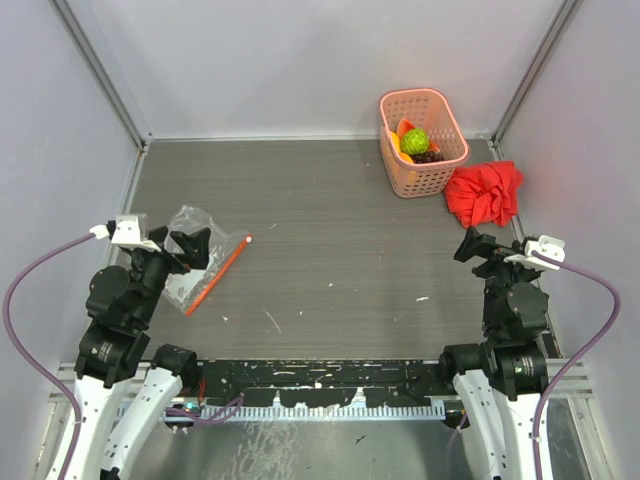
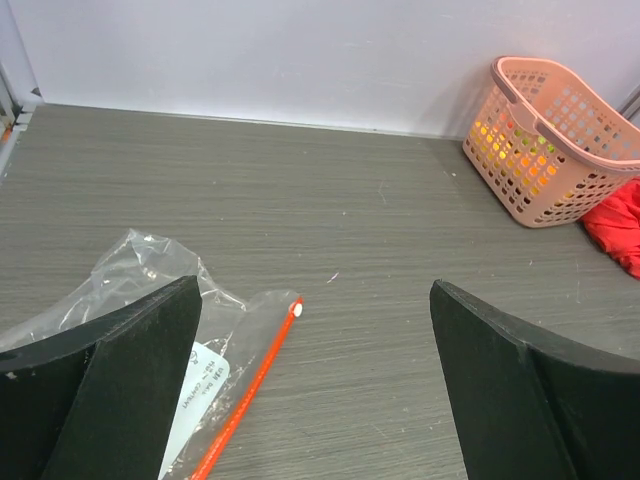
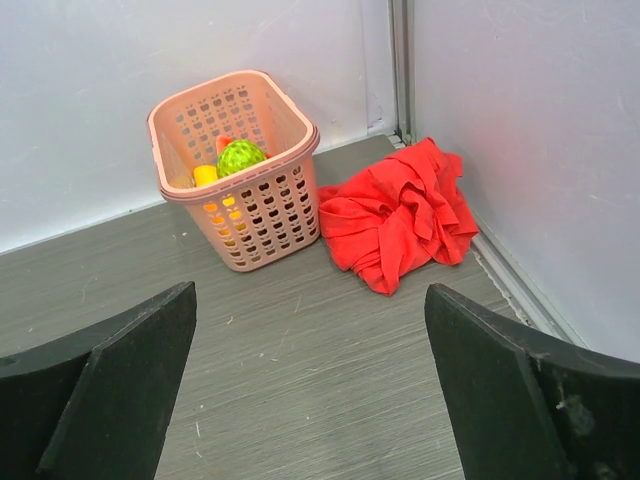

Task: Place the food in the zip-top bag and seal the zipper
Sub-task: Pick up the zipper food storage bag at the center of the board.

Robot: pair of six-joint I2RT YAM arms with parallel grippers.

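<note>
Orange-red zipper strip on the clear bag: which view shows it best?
Top external: the thin orange-red zipper strip lies whole, end to end. Left wrist shows it closer, its near end cut off. Right wrist misses it.

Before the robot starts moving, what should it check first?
1. Left pincer open and empty: ok.
2. Right pincer open and empty: ok.
3. Bag lying on the table by the left pincer: ok.
4. Bag's mouth open along the orange strip: cannot tell.
5. Green ball on top in the basket, uncovered: ok.
6. Red cloth beside the basket, not over it: ok.
</note>
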